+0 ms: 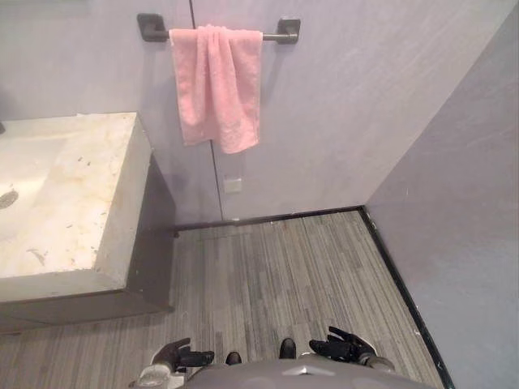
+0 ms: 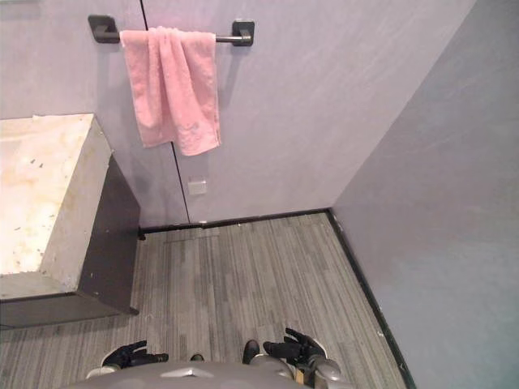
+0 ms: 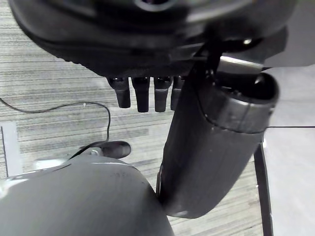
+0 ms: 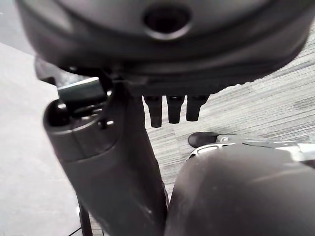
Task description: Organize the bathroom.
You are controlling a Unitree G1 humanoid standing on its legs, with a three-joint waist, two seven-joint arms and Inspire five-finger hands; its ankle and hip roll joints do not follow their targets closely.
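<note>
A pink towel hangs folded over a dark rail on the back wall, its ends uneven. Far below it, at the near edge of the floor, my left hand and my right hand hang low at my sides, both open and holding nothing. The left wrist view has the left hand's fingers straight over the striped floor. My right hand's fingers are just as straight in the right wrist view.
A pale stone sink counter on a dark cabinet stands at the left against the wall. Grey striped floor lies between it and the side wall on the right. A small white wall plate sits under the towel.
</note>
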